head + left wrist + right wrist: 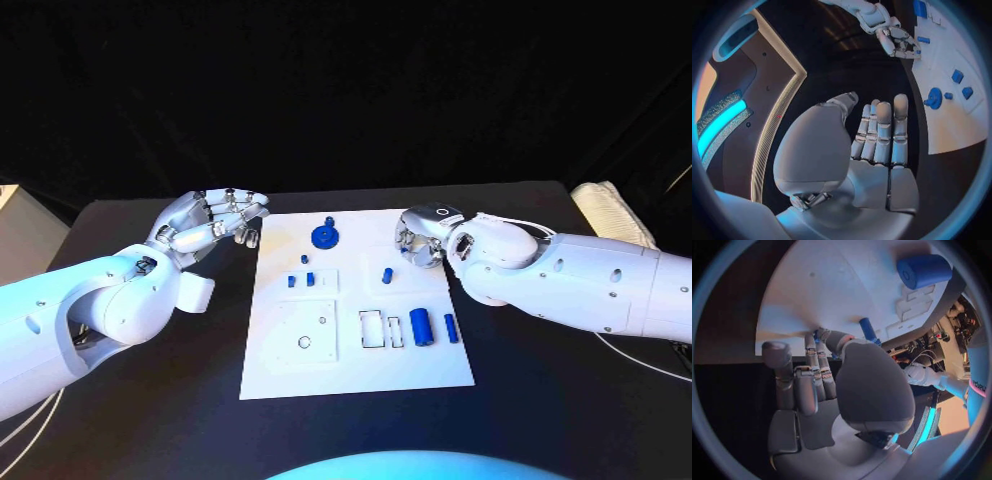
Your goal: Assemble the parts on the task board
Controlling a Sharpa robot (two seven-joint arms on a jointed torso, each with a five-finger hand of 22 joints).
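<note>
White, the task board [289, 370] lies flat in the middle of the black table [144, 420], between my two arms.

My left hand [216, 222] hovers just off the board's far left corner. From my head camera I see the fingers bunched together, pointing toward the board. My left wrist camera shows more: the palm bare, the fingers [882, 132] straight and side by side, nothing in them and nothing touched. That same view takes in the blue disc with its knob [934, 98] and two small blue blocks [962, 84] on the board beyond.

On the board, from my head view, the disc [327, 237] stands near the far edge, two small pegs [300, 281] sit left of centre, one short peg [387, 274] to the right, and a thick blue cylinder [421, 327] lies beside a slimmer blue pin [451, 328] near the right edge.

My right hand [423, 240] is over the board's far right corner, fingers curled downward. My right wrist camera shows the fingertips [820, 335] down at the board's surface beside a slim blue peg [867, 330]; I cannot tell whether they hold anything. The thick cylinder [923, 271] shows large there.
</note>
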